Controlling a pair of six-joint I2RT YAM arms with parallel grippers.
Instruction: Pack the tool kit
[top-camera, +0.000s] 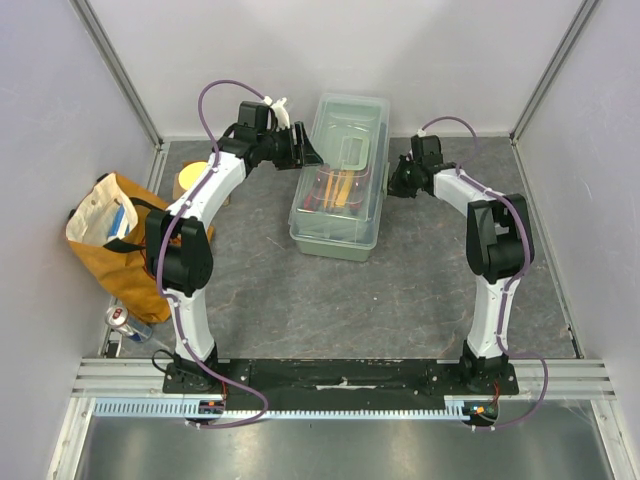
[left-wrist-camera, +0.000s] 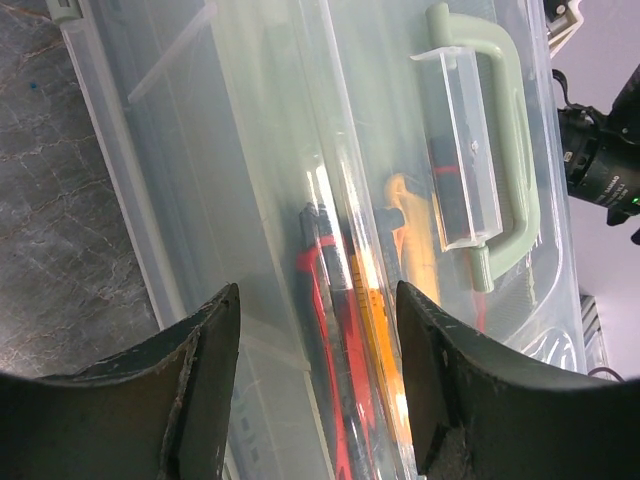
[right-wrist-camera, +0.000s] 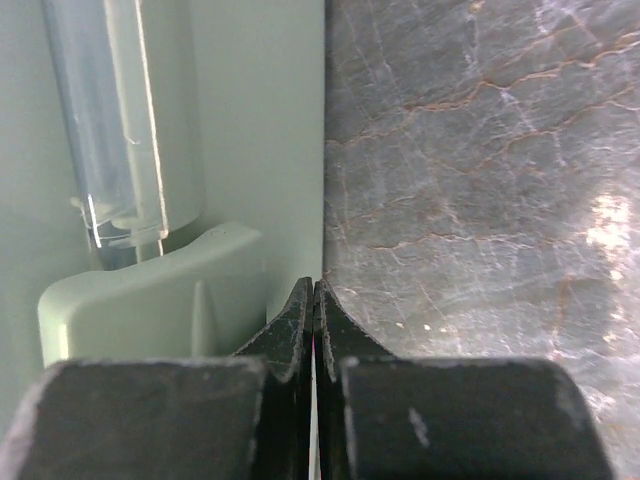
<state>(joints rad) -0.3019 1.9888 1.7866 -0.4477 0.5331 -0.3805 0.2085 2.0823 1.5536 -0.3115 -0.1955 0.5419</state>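
Observation:
The pale sage-green toolbox (top-camera: 340, 180) stands at the back centre, with its translucent lid down. Red, orange and black-handled tools (top-camera: 335, 188) show through the lid. My left gripper (top-camera: 306, 150) is open at the box's left rim. In the left wrist view its fingers (left-wrist-camera: 210, 360) straddle the lid (left-wrist-camera: 250, 150) above the red and orange tools (left-wrist-camera: 350, 330), beside the green carry handle (left-wrist-camera: 512, 150). My right gripper (top-camera: 392, 181) is shut and empty. Its tips (right-wrist-camera: 315, 288) sit against the box's right side wall (right-wrist-camera: 265, 120), next to a green latch (right-wrist-camera: 140, 300).
A yellow-orange cloth bag (top-camera: 115, 245) lies at the left edge. A yellow roll (top-camera: 190, 180) stands behind it and a small can (top-camera: 125, 320) in front. White walls close in the back and sides. The grey mat (right-wrist-camera: 480, 180) lies bare to the right of the box.

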